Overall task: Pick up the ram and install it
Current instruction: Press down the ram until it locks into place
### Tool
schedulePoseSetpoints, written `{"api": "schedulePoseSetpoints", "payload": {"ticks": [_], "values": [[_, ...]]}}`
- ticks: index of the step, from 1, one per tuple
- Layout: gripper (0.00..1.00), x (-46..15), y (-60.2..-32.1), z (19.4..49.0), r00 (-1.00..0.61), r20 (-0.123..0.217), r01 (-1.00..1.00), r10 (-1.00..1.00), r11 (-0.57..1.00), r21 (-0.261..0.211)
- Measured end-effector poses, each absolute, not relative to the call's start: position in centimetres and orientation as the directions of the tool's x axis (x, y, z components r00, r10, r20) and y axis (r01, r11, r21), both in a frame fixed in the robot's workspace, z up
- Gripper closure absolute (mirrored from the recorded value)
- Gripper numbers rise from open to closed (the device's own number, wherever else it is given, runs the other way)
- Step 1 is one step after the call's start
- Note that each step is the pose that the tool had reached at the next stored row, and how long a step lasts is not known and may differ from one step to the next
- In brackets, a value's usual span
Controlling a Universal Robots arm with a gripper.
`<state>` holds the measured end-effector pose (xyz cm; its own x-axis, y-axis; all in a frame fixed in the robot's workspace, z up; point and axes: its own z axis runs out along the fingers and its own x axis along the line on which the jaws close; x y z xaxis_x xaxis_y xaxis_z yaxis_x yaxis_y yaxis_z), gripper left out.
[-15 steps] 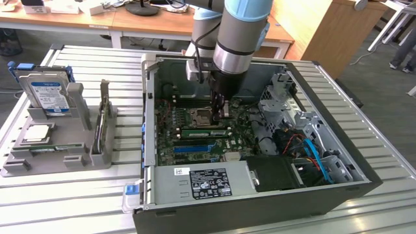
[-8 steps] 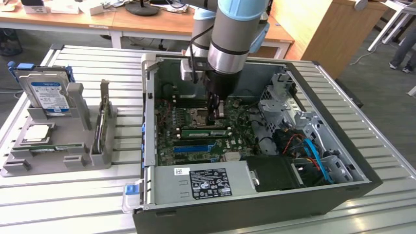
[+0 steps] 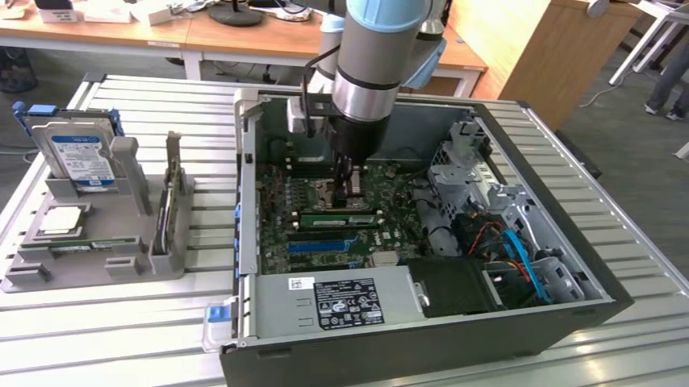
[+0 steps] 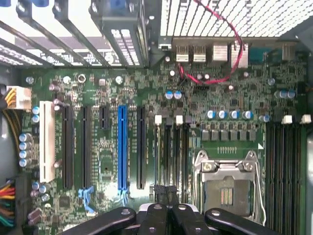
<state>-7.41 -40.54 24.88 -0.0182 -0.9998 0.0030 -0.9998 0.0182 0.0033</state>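
In the exterior view, one arm [image 3: 372,64] reaches down into one open computer case [image 3: 431,322] that lies on the slatted bench [image 3: 129,322]. Its gripper [image 3: 350,189] hangs low over the motherboard [image 3: 323,242], just above one green ram [image 3: 339,218] lying along the slots beside the processor socket. The fingers are pressed together; I cannot tell whether they touch the ram. To the exterior view's left stands one grey holder [image 3: 97,258] carrying one blue-labelled hard drive [image 3: 81,157], one square silver processor [image 3: 60,219] and a second green stick [image 3: 92,244] lying flat. Inside the case, metal brackets and blue and red cables [image 3: 517,250] crowd the exterior view's right side. In the wrist view, the black fingers [image 4: 154,220] sit closed over the board, near one empty processor socket [image 4: 227,188]. One blue slot [image 4: 122,147], one white slot [image 4: 47,142] and several black slots line the board, and one red wire [image 4: 234,39] loops near the rear ports.
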Motion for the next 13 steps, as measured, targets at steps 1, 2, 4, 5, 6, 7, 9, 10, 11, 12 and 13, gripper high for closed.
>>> {"api": "schedulePoseSetpoints", "payload": {"ticks": [1, 2, 4, 5, 6, 7, 9, 10, 11, 12, 13], "values": [[0.89, -7.5, -40.5, 24.9, -0.018, 0.003, -1.0, -1.0, 0.018, 0.003], [0.89, -7.6, -40.5, 24.9, -0.018, 0.003, -1.0, -1.0, 0.018, 0.003], [0.89, -7.9, -40.5, 24.9, -0.018, 0.003, -1.0, -1.0, 0.018, 0.003], [0.89, -8.0, -40.5, 24.9, -0.018, 0.003, -1.0, -1.0, 0.018, 0.003], [0.89, -8.1, -40.5, 24.9, -0.018, 0.003, -1.0, -1.0, 0.018, 0.003], [0.89, -8.3, -40.5, 24.9, -0.018, 0.003, -1.0, -1.0, 0.018, 0.003], [0.89, -8.5, -40.5, 24.9, -0.018, 0.003, -1.0, -1.0, 0.018, 0.003], [0.89, -8.6, -40.5, 24.9, -0.018, 0.003, -1.0, -1.0, 0.018, 0.003], [0.89, -8.7, -40.5, 24.9, -0.018, 0.003, -1.0, -1.0, 0.018, 0.003], [0.89, -8.8, -40.5, 24.9, -0.018, 0.003, -1.0, -1.0, 0.018, 0.003], [0.89, -8.9, -40.5, 24.9, -0.018, 0.003, -1.0, -1.0, 0.018, 0.003]]}}
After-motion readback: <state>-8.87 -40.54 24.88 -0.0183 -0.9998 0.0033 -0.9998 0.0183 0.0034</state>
